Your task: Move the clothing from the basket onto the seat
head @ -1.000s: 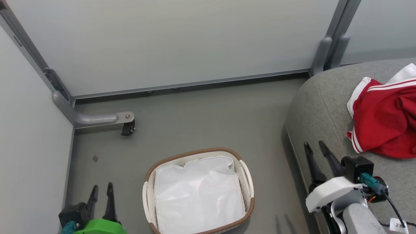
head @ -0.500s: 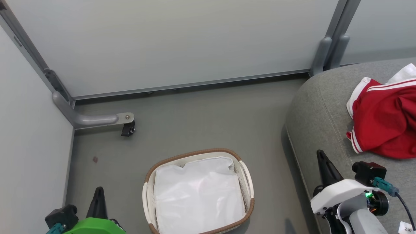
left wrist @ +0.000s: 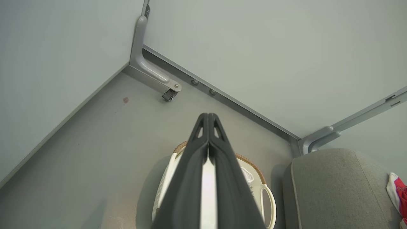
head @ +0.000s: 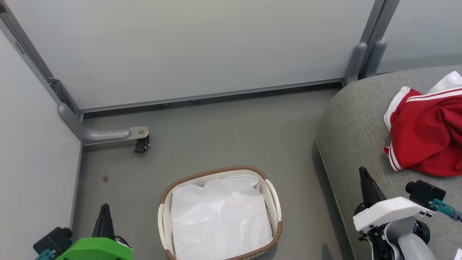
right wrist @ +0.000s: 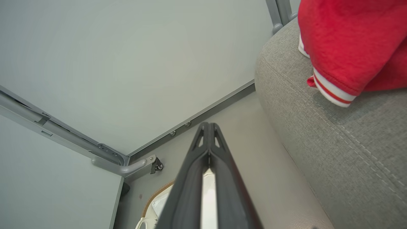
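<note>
The red clothing (head: 427, 135) with white trim lies crumpled on the grey seat (head: 357, 119) at the right; the right wrist view has the clothing (right wrist: 346, 44) on the seat (right wrist: 334, 136) too. On the floor stands the white basket (head: 275, 196) with a brown woven rim, holding only a plain white liner. My left gripper (head: 105, 208) is shut and empty at the lower left, left of the basket. My right gripper (head: 362, 171) is shut and empty over the seat's front edge, below and left of the clothing. Both wrist views show fingers pressed together, left gripper (left wrist: 208, 116) and right gripper (right wrist: 208, 125).
Grey partition panels enclose the floor at the back and left. A panel foot with a black castor (head: 141, 143) juts onto the floor at the left, and a second grey foot (head: 357, 63) stands by the seat's back corner.
Both grippers have shut from open. Both arms have barely moved. The clothing and basket have not moved.
</note>
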`<state>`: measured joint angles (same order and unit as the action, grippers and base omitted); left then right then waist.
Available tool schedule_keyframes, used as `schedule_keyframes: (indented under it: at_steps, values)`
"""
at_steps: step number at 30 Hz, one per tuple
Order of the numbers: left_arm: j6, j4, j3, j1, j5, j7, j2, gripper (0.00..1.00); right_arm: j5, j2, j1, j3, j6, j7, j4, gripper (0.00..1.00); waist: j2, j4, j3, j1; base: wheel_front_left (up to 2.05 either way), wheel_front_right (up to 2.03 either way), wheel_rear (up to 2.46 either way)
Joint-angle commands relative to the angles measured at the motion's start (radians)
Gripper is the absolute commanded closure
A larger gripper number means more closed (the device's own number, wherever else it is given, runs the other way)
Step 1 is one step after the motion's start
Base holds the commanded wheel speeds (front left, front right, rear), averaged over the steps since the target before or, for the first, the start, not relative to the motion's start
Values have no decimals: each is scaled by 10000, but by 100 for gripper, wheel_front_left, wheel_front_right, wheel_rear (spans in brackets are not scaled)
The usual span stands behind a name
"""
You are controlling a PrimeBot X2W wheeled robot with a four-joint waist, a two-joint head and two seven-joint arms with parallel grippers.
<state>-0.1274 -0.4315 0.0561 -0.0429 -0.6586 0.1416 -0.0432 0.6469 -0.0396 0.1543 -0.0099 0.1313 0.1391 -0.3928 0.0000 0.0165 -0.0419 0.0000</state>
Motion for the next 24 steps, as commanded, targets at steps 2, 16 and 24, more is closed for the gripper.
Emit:
schedule_keyframes:
  at_steps: [2,16,24]
  values:
    - [-14,231,54,-275,-550,-132,-55,100,546,-56,45,-84,-1,-126,239,100,0,-4,10,0,0,0,0]
    - [-20,577,168,-373,-2389,-626,-65,100,2408,-73,-67,-286,-2,-625,508,100,0,-27,65,0,0,0,0]
    - [-24,770,235,-440,-3429,-910,-71,100,3467,-82,-117,-397,-3,-901,655,100,0,-42,99,0,0,0,0]
